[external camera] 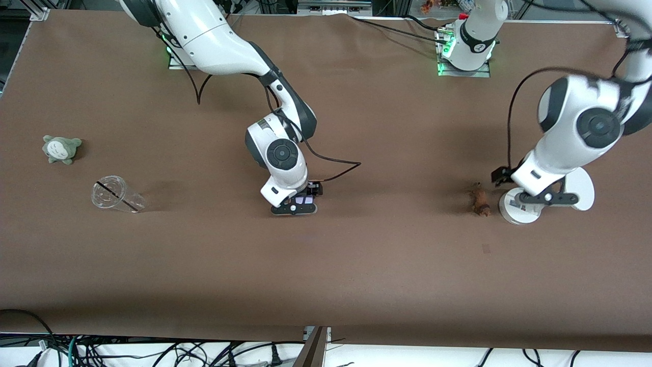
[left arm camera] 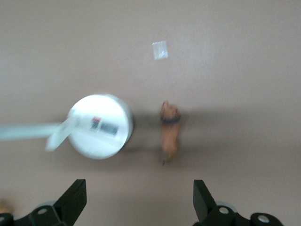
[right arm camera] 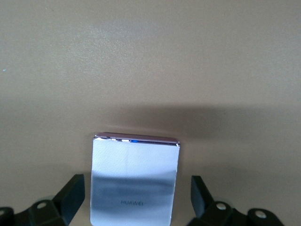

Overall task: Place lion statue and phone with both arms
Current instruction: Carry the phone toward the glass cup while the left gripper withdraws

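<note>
White arms, black joints — black cables

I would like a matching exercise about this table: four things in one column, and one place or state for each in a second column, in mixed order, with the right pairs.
Things:
1. lion statue
2. phone
3. plastic cup
4. plush toy

Places or states:
A. lying on its side, nearer the front camera than the plush toy
B. flat on the table, between the open jaws of the right gripper
C. beside the white round stand, free of the open left gripper
D. at the right arm's end of the table

Pairs: 1-C, 2-B, 3-A, 4-D
</note>
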### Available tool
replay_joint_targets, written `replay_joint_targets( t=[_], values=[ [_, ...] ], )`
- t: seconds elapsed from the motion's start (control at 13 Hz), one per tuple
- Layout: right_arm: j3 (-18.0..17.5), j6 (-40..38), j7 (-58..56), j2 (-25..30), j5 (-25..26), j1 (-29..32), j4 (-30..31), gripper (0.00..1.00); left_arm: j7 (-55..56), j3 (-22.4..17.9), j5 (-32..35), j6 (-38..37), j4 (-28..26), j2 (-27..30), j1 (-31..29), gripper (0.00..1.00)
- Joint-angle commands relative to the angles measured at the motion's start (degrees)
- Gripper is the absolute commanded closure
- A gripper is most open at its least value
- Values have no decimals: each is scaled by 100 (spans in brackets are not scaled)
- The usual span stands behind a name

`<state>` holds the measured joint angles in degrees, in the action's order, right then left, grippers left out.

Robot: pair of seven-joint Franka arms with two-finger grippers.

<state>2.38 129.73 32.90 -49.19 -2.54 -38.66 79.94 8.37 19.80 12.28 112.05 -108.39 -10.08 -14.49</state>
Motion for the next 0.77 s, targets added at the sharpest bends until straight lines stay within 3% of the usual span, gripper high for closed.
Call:
replay_joint_targets(
  t=[0.0,0.31,0.54,0.62,0.69],
  values=[
    [35,105,-117,-178,-71,-37,-171,0,-256,199,-6,-1680,1122,129,-1,0],
    [26,289,-117,-275,-63,-28,-163,0,-248,270,-261,-2775,2460,120,-36,0],
    [35,421,-126,-328,-71,-37,-163,0,-248,244,-499,-2828,2612,120,-63,0],
    [35,421,-117,-328,-71,-28,-163,23,-248,243,-507,-2829,2603,120,-63,0],
    [35,421,-117,-302,-89,-11,-163,56,-239,252,-508,-2837,2603,120,-54,0]
  ],
)
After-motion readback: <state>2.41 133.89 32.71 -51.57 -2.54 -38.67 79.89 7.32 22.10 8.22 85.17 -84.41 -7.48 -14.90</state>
